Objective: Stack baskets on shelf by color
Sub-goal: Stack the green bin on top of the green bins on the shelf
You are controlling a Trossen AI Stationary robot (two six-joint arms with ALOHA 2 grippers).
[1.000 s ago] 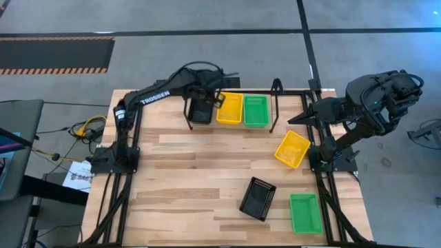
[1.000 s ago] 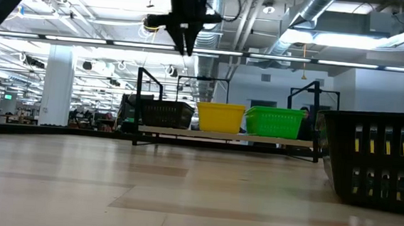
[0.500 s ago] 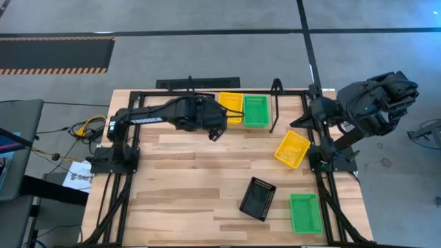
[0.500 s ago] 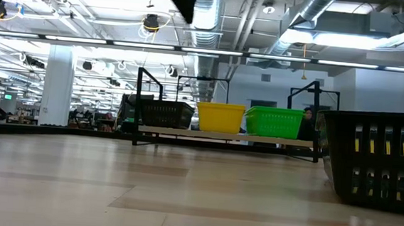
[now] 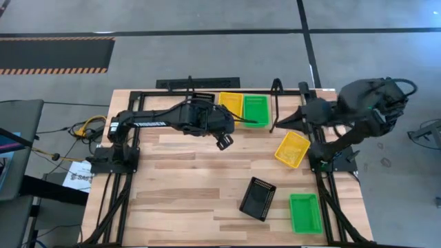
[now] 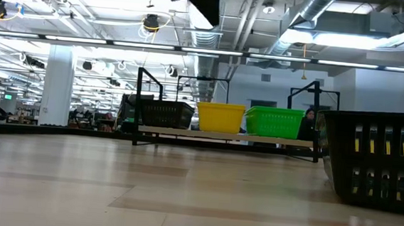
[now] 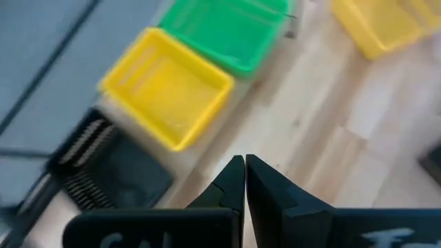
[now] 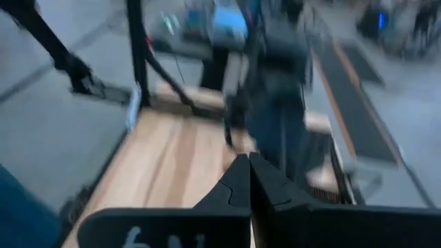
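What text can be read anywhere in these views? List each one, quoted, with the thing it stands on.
"TROSSEN": white letters along the left arm in the high view.
White marks on the black bases of each gripper's fingers in the left wrist and right wrist views: cut off, unreadable.
Printed sheet on the floor beside the table: too small to read.
Nothing else legible.

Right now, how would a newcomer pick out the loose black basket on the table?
Start at the big wooden table, near edge. The black basket lies there, skewed, beside a green basket in the corner. It is the only dark basket off the shelf.
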